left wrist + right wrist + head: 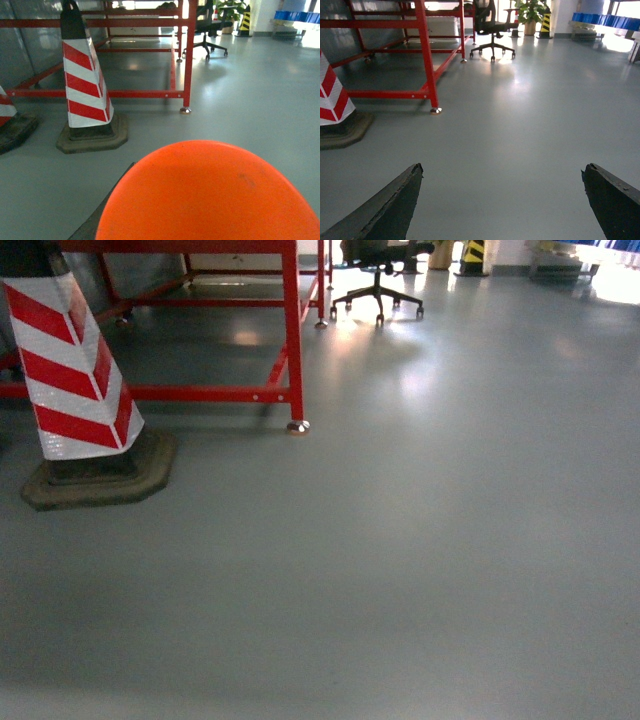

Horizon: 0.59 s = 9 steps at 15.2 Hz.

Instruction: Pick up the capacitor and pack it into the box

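Grey floor (420,570), striped cone (70,360), red frame (292,330).

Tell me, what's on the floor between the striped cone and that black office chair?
In the head view, the red metal frame stands between the striped cone and the office chair; its foot rests on bare grey floor.

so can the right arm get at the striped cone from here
Probably not yet. The right pincer is open and aimed at bare floor; the cone sits far off to its left, beside the red frame. Nothing blocks the way, though.
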Available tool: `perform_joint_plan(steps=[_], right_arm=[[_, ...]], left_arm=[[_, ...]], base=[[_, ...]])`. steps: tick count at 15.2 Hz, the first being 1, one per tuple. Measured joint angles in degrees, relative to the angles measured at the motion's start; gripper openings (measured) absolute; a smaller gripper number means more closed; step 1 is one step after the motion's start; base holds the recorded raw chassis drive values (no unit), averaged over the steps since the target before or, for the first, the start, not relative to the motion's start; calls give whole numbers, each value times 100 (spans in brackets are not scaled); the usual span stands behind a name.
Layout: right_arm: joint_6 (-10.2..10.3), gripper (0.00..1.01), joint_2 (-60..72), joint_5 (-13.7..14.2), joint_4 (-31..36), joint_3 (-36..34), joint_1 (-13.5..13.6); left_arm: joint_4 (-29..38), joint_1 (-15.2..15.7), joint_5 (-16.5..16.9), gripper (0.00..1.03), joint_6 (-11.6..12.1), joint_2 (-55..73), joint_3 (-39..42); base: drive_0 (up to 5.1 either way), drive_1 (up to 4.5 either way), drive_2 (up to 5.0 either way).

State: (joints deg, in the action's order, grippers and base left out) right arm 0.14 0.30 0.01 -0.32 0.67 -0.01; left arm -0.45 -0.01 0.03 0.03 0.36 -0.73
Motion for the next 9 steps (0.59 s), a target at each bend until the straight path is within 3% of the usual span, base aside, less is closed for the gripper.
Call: perform_joint_plan(steps=[9], right_arm=[[0, 98, 0, -2, 7, 0, 0]], left_arm=[[0, 0, -2, 43, 0, 0, 0]], base=[[-509, 237, 237]])
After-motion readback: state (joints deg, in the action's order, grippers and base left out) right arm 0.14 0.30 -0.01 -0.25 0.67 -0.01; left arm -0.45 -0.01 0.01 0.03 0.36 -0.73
